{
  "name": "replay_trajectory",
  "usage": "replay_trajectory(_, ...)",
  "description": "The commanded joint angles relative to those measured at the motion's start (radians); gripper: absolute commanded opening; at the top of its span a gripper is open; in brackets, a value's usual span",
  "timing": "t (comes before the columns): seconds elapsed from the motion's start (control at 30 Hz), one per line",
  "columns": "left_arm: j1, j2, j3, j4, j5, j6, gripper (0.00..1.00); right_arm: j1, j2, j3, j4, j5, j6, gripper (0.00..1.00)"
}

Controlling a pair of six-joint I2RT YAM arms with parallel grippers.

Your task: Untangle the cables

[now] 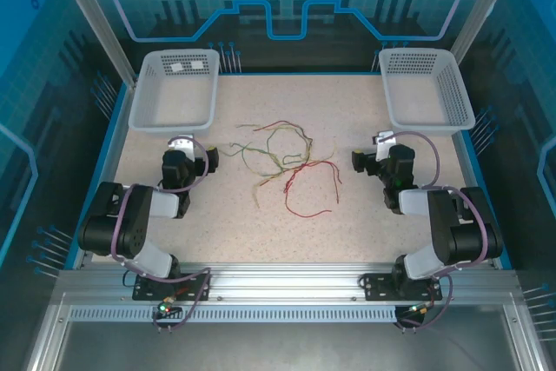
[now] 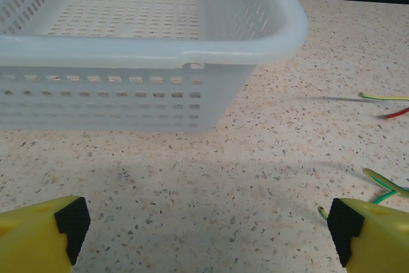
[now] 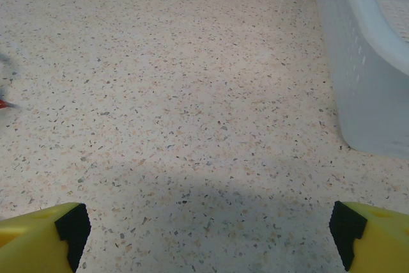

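The cables (image 1: 282, 161) lie in a loose tangle in the middle of the speckled table, olive ones (image 1: 269, 147) toward the far left of the heap and red ones (image 1: 310, 187) toward the near right. My left gripper (image 1: 182, 142) sits left of the tangle, open and empty. In the left wrist view its gripper (image 2: 208, 238) hovers over bare table, with yellow-green cable ends (image 2: 383, 185) just beside the right finger and at the right edge. My right gripper (image 1: 384, 140) sits right of the tangle, open and empty. Its wrist view shows the gripper (image 3: 208, 241) over bare table, a red cable tip (image 3: 4, 103) at the left edge.
A white perforated basket (image 1: 174, 115) stands at the far left, close ahead of the left gripper (image 2: 160, 52). A second white basket (image 1: 452, 97) stands at the far right, beside the right gripper (image 3: 367, 55). Blue rails edge the table.
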Motion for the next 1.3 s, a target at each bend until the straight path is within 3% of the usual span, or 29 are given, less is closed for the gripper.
replay_trajectory(0.0,0.010,-0.011,0.022,-0.003,0.029,0.017,0.99,0.002,-0.004,0.020,0.007,-0.003,0.006,1.00)
replay_trajectory(0.57,0.011,-0.015,0.019,0.008,0.023,0.018,0.99,-0.005,-0.009,0.021,0.010,-0.021,0.009,1.00)
replay_trajectory(0.63,-0.001,-0.091,-0.001,-0.028,0.010,0.029,0.99,0.003,-0.084,0.055,-0.128,0.024,0.015,1.00)
replay_trajectory(0.73,-0.043,-0.301,-0.007,-0.175,-0.087,0.037,0.99,-0.014,-0.225,0.170,-0.447,0.054,0.141,1.00)
replay_trajectory(0.83,-0.111,-0.582,0.120,-0.564,-0.128,-0.123,0.99,-0.013,-0.374,0.228,-0.597,-0.113,0.324,1.00)
replay_trajectory(0.87,-0.121,-0.617,0.191,-0.677,-0.114,-0.195,0.98,-0.011,-0.396,0.252,-0.621,-0.181,0.359,1.00)
replay_trajectory(0.9,-0.133,-0.623,0.271,-0.775,-0.048,-0.240,0.91,0.001,-0.406,0.276,-0.629,-0.283,0.373,0.96)
replay_trajectory(0.97,-0.192,-0.559,0.428,-0.950,0.033,-0.272,0.76,0.072,-0.369,0.356,-0.684,-0.360,0.354,0.81)
replay_trajectory(1.1,-0.351,-0.328,0.711,-1.252,0.071,-0.269,0.70,0.286,-0.106,0.755,-1.153,-0.169,0.251,0.62)
replay_trajectory(1.2,-0.432,-0.216,0.794,-1.288,0.127,-0.262,0.65,0.341,0.069,0.943,-1.309,-0.113,0.308,0.61)
replay_trajectory(1.27,-0.463,-0.168,0.807,-1.273,0.157,-0.269,0.64,0.356,0.128,0.982,-1.304,-0.166,0.340,0.60)
